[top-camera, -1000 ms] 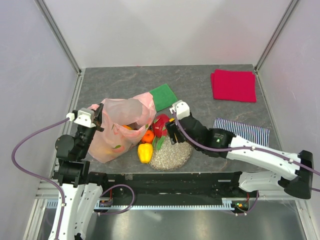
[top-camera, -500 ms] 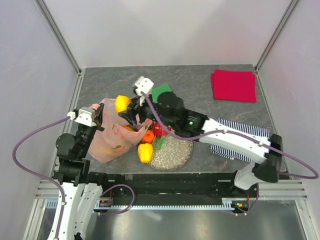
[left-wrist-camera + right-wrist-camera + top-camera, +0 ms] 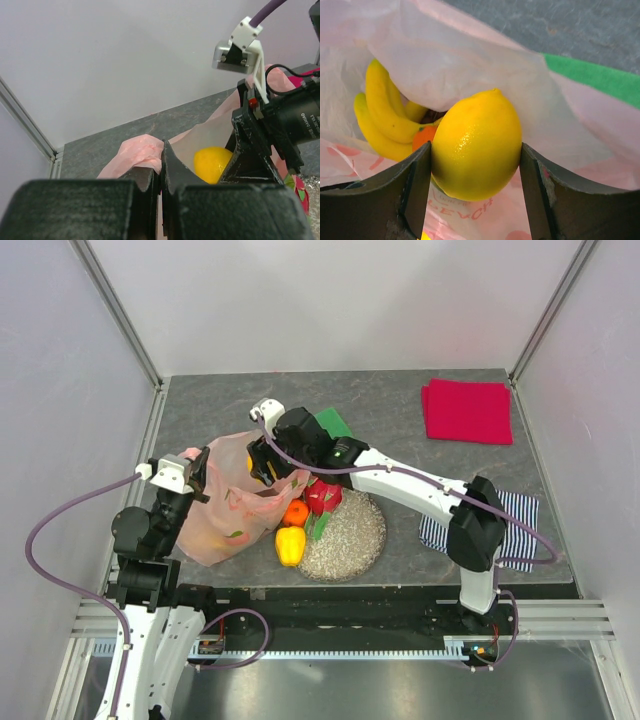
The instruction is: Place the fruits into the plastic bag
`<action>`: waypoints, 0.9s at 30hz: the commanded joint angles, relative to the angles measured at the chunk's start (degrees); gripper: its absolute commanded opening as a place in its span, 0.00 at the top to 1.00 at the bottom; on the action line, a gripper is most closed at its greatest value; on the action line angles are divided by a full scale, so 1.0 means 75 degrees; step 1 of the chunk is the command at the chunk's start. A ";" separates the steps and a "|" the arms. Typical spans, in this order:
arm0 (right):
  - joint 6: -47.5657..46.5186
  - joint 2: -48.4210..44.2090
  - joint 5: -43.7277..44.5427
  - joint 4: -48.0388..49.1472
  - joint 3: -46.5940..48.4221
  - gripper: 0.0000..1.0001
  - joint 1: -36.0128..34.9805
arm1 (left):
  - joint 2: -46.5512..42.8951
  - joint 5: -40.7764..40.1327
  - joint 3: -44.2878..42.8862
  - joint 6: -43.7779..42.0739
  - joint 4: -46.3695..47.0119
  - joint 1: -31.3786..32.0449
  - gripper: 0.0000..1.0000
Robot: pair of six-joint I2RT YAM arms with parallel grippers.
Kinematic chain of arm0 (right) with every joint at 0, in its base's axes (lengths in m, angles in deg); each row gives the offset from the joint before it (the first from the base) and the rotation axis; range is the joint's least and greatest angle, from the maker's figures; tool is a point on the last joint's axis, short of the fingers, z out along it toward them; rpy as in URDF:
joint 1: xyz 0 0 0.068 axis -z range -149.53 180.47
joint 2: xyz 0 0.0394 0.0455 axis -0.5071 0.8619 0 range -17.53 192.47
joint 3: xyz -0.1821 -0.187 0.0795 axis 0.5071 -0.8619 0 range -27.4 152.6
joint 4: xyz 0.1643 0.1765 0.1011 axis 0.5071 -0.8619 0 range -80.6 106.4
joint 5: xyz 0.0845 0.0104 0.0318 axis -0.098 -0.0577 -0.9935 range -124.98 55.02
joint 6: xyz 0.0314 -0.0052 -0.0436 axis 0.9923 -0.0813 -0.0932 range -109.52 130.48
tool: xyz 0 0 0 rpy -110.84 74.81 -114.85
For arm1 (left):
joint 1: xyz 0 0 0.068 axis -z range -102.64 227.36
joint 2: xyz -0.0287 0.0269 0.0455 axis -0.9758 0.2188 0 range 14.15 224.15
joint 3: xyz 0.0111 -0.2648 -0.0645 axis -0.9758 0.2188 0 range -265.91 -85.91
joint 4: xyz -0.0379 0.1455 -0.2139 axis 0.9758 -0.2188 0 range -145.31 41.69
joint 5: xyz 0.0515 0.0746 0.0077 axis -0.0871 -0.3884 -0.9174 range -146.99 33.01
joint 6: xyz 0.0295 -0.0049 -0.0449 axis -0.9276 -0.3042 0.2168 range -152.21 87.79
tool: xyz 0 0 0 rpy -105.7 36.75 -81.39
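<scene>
Lemon (image 3: 476, 145) within right tool (image 3: 476, 182), over plastic bag (image 3: 470, 60)

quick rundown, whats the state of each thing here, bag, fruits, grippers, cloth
plastic bag, mouth open, rim pinched by the left gripper
left gripper, shut on the bag's rim
right gripper, shut on the lemon
lemon, held at the bag's mouth, not yet let go
banana bunch, inside the bag
yellow piece, loose beside the plate
red cloth, folded, lying flat
</scene>
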 commanded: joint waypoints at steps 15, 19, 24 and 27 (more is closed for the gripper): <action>0.0424 0.1238 0.0835 -0.1612 0.0788 0.36 -0.0465 | 0.0047 0.0025 0.0037 0.0071 0.0308 -0.0021 0.98; 0.0401 0.1203 0.0718 -0.1612 0.0822 0.17 -0.0465 | 0.0047 0.0013 0.0049 0.0072 0.0308 -0.0021 0.98; 0.0272 0.1098 0.0577 -0.1542 0.0998 0.02 -0.0454 | 0.0047 0.0013 0.0049 0.0072 0.0308 -0.0021 0.98; 0.0225 0.0922 0.0496 -0.1390 0.1034 0.02 -0.0465 | 0.0058 0.0001 0.0049 0.0060 0.0308 -0.0021 0.98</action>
